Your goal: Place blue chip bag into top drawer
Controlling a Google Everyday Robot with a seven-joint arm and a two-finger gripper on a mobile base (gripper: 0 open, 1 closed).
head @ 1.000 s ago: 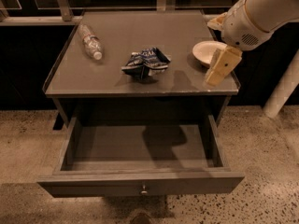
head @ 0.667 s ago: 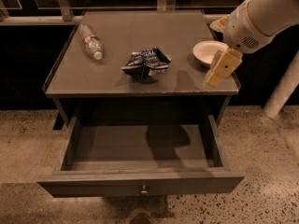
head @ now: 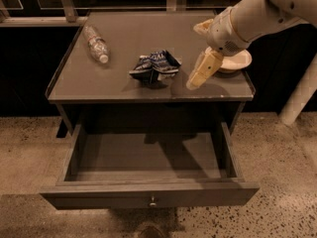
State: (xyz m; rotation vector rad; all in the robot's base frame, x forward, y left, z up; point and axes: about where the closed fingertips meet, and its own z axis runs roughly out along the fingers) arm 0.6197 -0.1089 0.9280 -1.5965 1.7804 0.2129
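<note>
The top drawer (head: 148, 196) stands pulled out below my end effector (head: 194, 55) with nothing in it, so that part looks done. The blue chip bag (head: 154, 68) is not yet picked up. It lies crumpled on the desk (head: 124, 33), near my end effector on the side away from the bowl (head: 238, 59). My end effector hangs spread wide, holding nothing. The bag's long axis runs roughly along the desk's front edge, one end pointing toward my end effector. Grasping, lifting and lowering it into the drawer remain
</note>
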